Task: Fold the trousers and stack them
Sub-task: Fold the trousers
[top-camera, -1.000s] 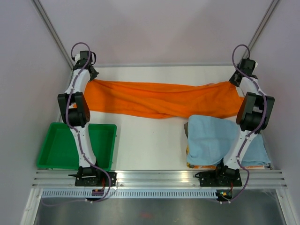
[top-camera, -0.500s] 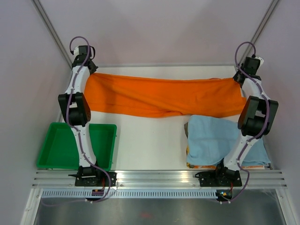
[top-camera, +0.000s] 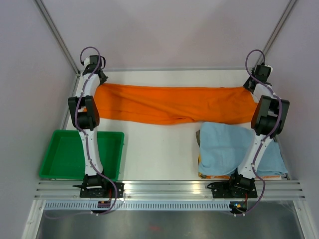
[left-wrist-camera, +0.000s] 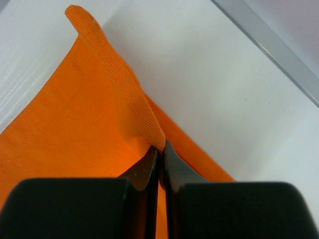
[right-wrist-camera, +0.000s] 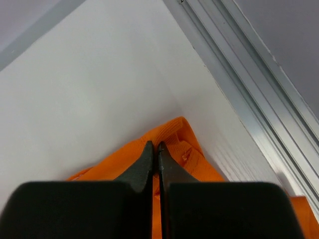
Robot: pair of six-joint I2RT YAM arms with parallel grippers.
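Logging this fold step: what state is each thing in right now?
trousers: stretched out lengthwise, pinched at both ends.
left hand: shut on the trousers.
right hand: shut on the trousers.
green tray: empty.
light blue cloth: lying flat, not held.

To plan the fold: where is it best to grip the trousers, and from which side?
At the far corners of both short ends, from above, where the left gripper and right gripper pinch now. The trousers lie as one long band across the table; end grips likely keep it flat.
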